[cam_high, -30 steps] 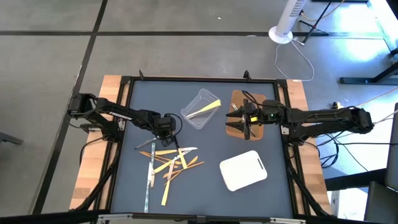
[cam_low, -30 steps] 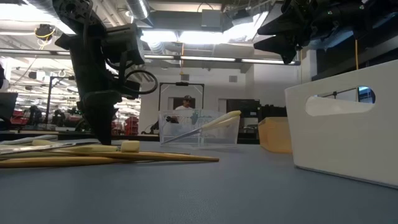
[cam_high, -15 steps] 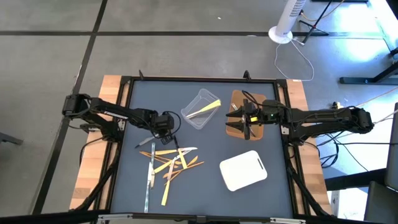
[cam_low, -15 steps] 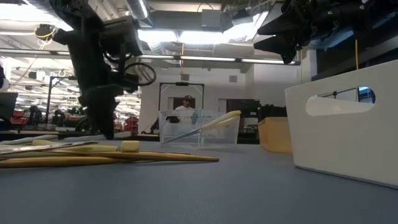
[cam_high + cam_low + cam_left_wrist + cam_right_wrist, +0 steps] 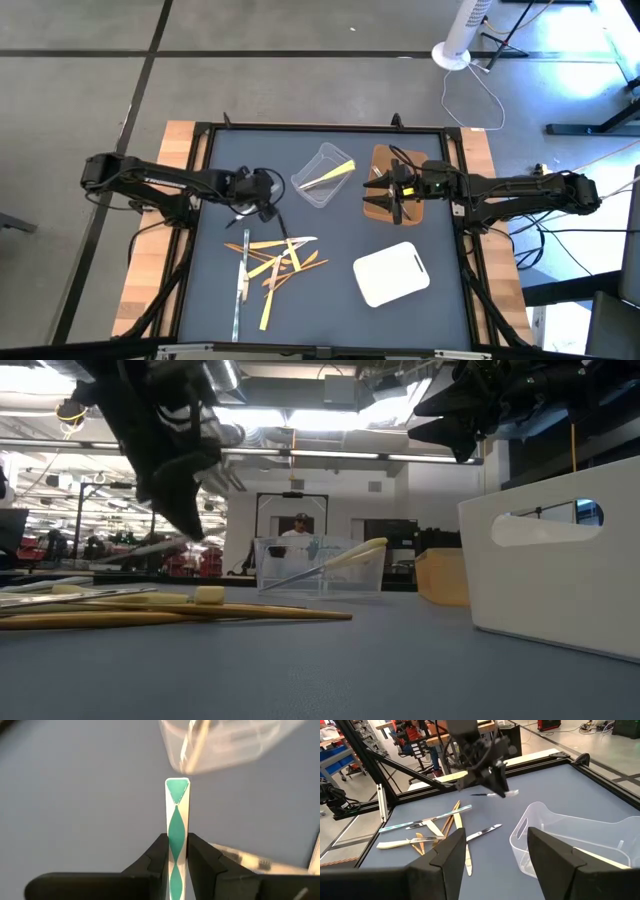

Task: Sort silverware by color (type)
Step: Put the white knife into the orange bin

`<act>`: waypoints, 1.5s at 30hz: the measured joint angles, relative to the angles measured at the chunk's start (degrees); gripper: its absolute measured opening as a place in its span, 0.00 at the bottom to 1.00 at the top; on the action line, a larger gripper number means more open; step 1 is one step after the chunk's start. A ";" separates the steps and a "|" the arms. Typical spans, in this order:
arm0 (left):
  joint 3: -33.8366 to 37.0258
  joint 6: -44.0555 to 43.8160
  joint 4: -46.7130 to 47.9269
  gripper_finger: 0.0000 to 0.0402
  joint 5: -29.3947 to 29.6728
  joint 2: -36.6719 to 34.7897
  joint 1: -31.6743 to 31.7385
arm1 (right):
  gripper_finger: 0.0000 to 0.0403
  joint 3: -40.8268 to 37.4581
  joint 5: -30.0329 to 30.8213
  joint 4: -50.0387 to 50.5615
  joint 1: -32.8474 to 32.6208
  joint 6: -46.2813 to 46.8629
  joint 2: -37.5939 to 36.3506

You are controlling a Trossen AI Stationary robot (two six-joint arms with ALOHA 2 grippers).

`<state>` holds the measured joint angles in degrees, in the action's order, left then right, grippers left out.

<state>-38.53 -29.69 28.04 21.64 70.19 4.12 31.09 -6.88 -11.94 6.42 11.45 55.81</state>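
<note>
Dark blue-grey tabletop (image 5: 330, 300) fills my overhead picture, framed in black. My left hand (image 5: 268, 196) sits left of centre, above the scattered silverware (image 5: 272, 263), which lies in a loose heap toward the near edge. Just right of that hand stands the clear tub (image 5: 322, 176) with a pale yellow utensil (image 5: 335, 174) resting in it. My right hand (image 5: 398, 196) hovers over the brown tray (image 5: 383, 160); the white tray (image 5: 392, 273) lies nearer, to the right.

From tabletop level, I see my left hand (image 5: 190, 525) raised above the heap (image 5: 150, 608), with a thin pale piece (image 5: 150, 549) jutting from it. Beyond sit the tub (image 5: 320, 568) and the brown tray (image 5: 443, 577); the white tray (image 5: 560, 575) looms close at right.

On my left wrist camera the fingers (image 5: 155, 857) pinch narrowly on a flat white-and-teal utensil (image 5: 177, 825), its end pointing toward the tub (image 5: 225, 742).

On my right wrist camera the fingers (image 5: 442, 857) stand moderately wide, holding nothing. Past them I see the tub (image 5: 570, 837), the heap (image 5: 440, 832) and my left hand (image 5: 497, 785) gripping its pale piece (image 5: 492, 795).
</note>
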 joint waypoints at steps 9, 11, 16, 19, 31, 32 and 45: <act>-0.10 4.28 -10.28 0.13 5.74 -6.84 0.00 | 0.49 0.00 -0.01 -3.38 -0.02 0.22 1.53; -0.10 6.27 -13.53 0.13 5.74 -7.75 0.00 | 0.49 0.00 -0.01 -4.71 -0.02 0.23 2.47; -0.10 9.89 -22.60 0.13 3.98 -8.28 0.00 | 0.49 0.00 -0.01 -10.69 -0.02 0.26 5.56; -0.10 11.73 -28.30 0.13 1.75 -8.12 0.00 | 0.49 -0.02 0.01 -16.58 -0.02 0.26 7.83; -0.19 12.43 -40.22 0.13 -3.35 -7.84 -0.07 | 0.49 -0.02 6.18 -37.86 -0.07 2.27 15.06; -0.18 12.43 -40.72 0.13 -4.64 -7.81 -0.07 | 0.49 -0.02 6.82 -38.20 -0.07 2.30 15.39; -0.17 16.59 -58.53 0.13 -3.40 1.31 -4.04 | 0.49 5.94 7.35 -38.44 -0.07 2.42 19.90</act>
<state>-38.70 -13.10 -30.49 18.24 71.50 0.08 37.03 0.47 -50.39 6.35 13.87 75.71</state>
